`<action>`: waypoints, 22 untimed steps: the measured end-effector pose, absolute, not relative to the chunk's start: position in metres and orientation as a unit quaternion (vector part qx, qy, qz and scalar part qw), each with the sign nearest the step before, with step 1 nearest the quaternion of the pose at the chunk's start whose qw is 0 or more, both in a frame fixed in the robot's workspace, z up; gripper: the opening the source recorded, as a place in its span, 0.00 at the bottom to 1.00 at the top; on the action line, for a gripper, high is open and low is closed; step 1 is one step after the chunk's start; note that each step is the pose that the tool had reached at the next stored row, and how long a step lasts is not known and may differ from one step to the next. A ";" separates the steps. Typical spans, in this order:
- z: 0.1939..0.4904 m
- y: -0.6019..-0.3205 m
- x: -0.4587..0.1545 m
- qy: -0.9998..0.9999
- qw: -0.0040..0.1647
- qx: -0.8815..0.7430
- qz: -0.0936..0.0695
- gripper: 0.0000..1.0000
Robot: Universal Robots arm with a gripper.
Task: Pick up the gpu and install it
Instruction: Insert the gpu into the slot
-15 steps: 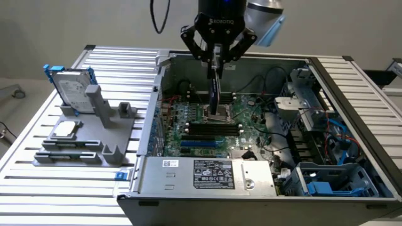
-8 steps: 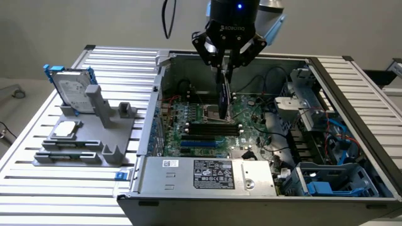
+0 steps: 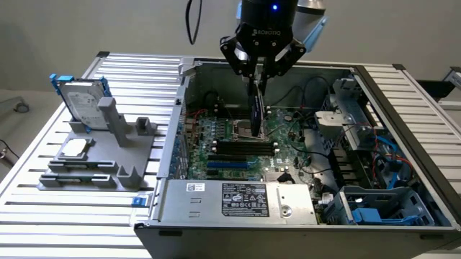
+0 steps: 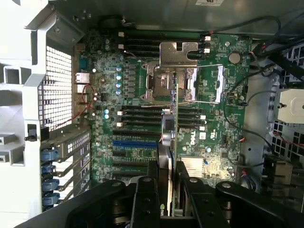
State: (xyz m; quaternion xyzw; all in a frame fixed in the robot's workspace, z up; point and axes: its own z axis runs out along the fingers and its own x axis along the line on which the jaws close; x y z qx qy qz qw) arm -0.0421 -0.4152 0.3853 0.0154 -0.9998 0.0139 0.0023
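I am clamping the gpu [image 3: 256, 110] [image 4: 170, 142] between my fingers [image 3: 262, 75] [image 4: 153, 187], which are pressing on its two flat faces near its upper edge. The card is hanging upright, edge down, inside the open computer case [image 3: 288, 237], which is lying on its side on the slatted metal surface [image 3: 43, 216]. The gpu is hovering over the middle of the motherboard [image 3: 230, 140] [image 4: 137, 95], well apart from the board's edges. From the wrist view I am looking straight down along the card: its thin edge is crossing the black memory slots [image 4: 142, 114] and reaching toward the processor socket [image 4: 166, 80]. I cannot tell whether its lower edge is touching the board. Toward the exterior view's left edge of the surface, a silver hard drive [image 3: 81, 102] in a blue frame is standing in a grey holder [image 3: 108, 162], well apart from the case.
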 end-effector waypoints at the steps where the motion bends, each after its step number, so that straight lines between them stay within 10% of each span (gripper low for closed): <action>1: 0.385 -0.415 -0.042 -1.000 0.002 0.015 0.014 0.26; 22: 0.374 -0.415 -0.042 -0.993 0.000 0.119 0.012 0.26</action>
